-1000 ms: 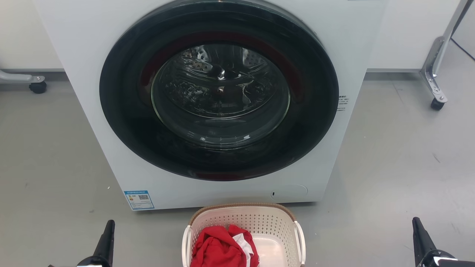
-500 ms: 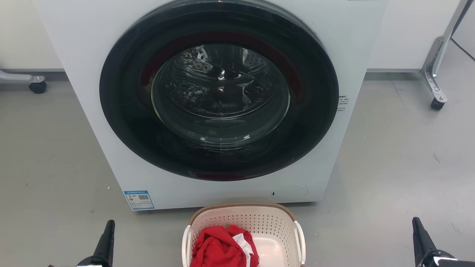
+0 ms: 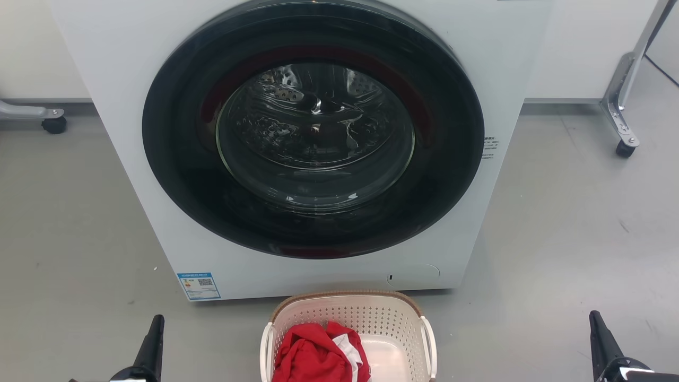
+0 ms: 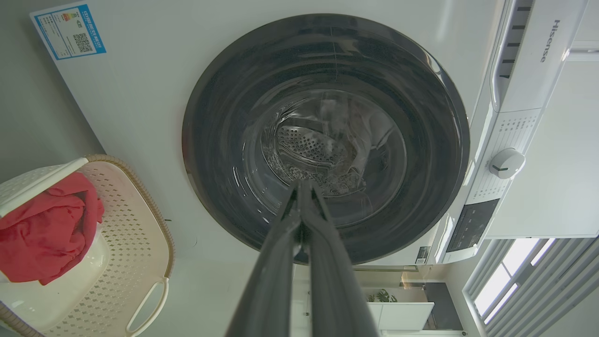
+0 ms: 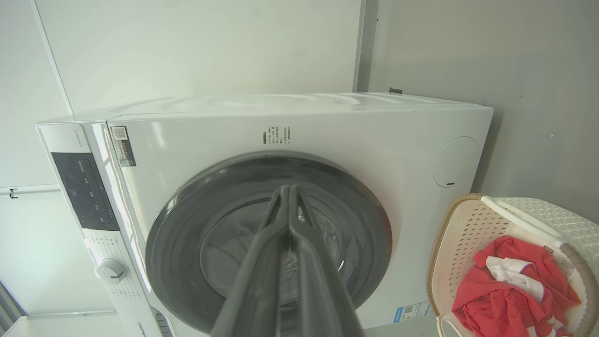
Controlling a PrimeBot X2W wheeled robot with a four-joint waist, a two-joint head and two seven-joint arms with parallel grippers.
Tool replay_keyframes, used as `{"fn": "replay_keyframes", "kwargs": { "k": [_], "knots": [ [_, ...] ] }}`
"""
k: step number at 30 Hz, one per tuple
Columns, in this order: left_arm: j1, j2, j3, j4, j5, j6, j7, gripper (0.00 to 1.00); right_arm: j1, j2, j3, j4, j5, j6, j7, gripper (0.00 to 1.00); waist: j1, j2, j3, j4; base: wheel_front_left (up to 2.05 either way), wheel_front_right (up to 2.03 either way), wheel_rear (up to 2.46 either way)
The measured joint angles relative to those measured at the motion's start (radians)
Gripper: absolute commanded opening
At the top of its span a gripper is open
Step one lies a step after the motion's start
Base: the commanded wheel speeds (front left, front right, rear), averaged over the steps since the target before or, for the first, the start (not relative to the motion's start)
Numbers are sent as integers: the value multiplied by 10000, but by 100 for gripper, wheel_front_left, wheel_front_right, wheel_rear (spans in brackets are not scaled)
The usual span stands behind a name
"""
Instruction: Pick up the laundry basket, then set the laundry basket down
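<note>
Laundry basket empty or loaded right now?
Loaded, partly. A bunched red garment with some white in it lies in the left half of the laundry basket; bare basket bottom shows to its right.

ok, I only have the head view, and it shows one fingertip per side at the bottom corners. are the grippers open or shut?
Observer: The left gripper is shut tip to tip, with nothing in it.
Operator: And the other one?
Observer: The right gripper is shut too, and empty.
Operator: Anything lit up top, past my frame?
Observer: No, the panel looks dark.
</note>
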Motion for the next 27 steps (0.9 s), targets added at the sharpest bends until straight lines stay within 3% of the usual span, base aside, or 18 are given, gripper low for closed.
{"fn": "replay_keyframes", "kwargs": {
  "k": [27],
  "knots": [
    [0, -2, 0, 2, 0, 0, -2, 0, 0, 0, 0, -4, 0, 0, 0, 0, 0, 0, 0, 0, 0, 0, 0]
  ]
}}
